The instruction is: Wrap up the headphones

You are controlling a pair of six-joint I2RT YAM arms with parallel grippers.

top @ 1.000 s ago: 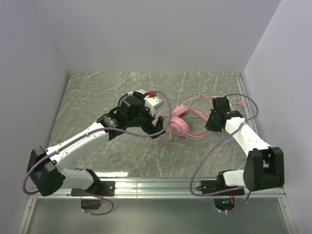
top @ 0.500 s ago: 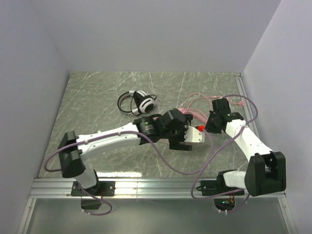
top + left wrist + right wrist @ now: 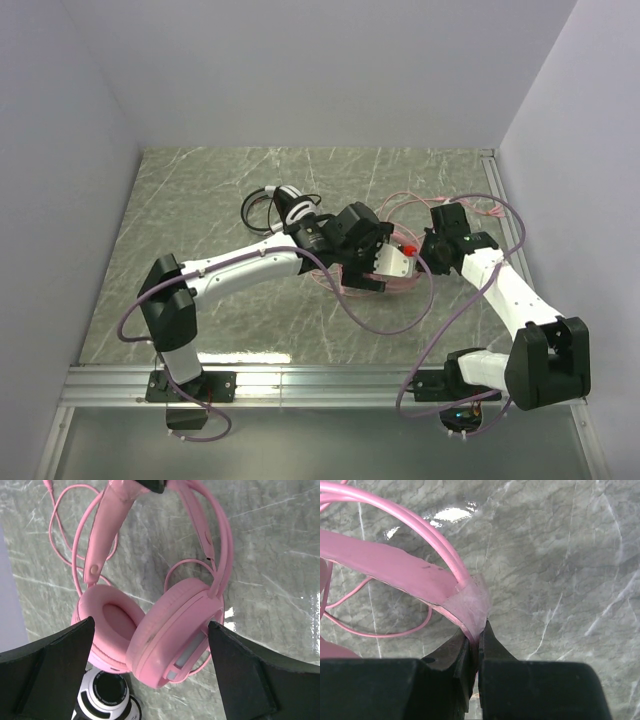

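Quick pass, left to right. Far left on the grey marbled table [image 3: 190, 220], the left arm stretches from its base toward the middle. Just behind its forearm lies the black-and-white headset [image 3: 288, 207], on the tabletop, not held by either arm. 1 of its ear cups peeks in at the bottom of the left wrist view.

Next, the left gripper [image 3: 385, 262] hangs over the table centre, right above the pink headset [image 3: 165, 645]. Its 2 fingers [image 3: 50, 672] are spread wide on either side of the 2 ear cups, touching neither as far as I can tell. The ear cups lie close together on the table, and the pink cable [image 3: 189, 560] loops loosely around them.

Further right, the right gripper [image 3: 475, 640] is pinched tight on the pink headset's headband, at a translucent wrapped spot where the broad band meets the thin arch wires. From above, the pink headset is mostly hidden under the left gripper.
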